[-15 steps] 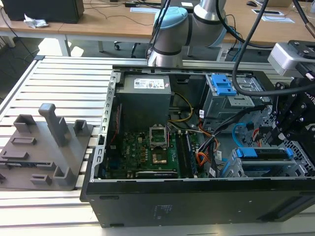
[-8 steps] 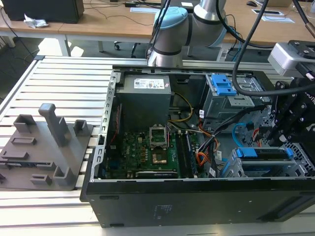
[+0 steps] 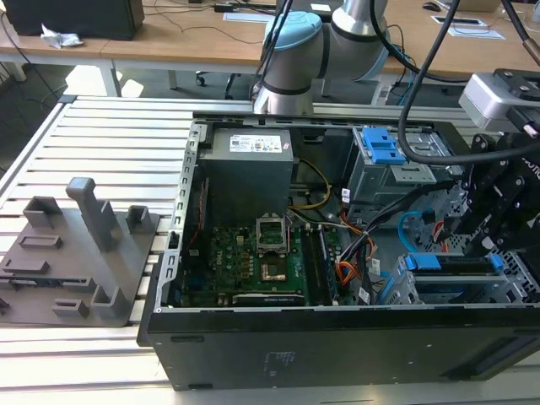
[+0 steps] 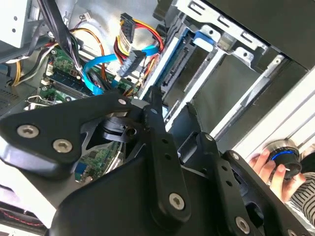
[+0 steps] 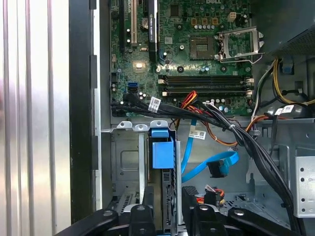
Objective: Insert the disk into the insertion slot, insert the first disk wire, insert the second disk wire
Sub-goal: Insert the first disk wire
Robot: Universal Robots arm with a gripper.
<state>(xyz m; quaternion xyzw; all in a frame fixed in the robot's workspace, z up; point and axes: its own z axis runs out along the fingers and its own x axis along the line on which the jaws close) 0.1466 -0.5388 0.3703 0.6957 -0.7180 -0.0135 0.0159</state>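
Note:
The disk (image 3: 447, 263) sits edge-up in the insertion slot (image 3: 460, 288), a grey metal cage at the exterior view's right corner of the open computer case. Its blue carrier (image 5: 162, 153) shows in the first wrist view, set down inside the cage wall (image 5: 125, 164). My gripper (image 5: 167, 210) hovers just over it, open, with one black finger (image 5: 142, 216) on each side of the disk's edge. A loose blue wire (image 5: 197, 160) with a black plug (image 5: 216, 169) lies beside the slot. A second plug on red, yellow and black wires (image 4: 127, 22) hangs close by.
A grey cage with a blue latch (image 3: 384, 145) stands at the back of the case. The motherboard (image 3: 261, 261) and the power supply (image 3: 249, 164) take up the left half in the exterior view. A thick black cable bundle (image 5: 236, 132) crosses beside the slot. A grey fixture (image 3: 84, 245) sits on the slatted table. A person's hand (image 4: 268, 164) holds a knob.

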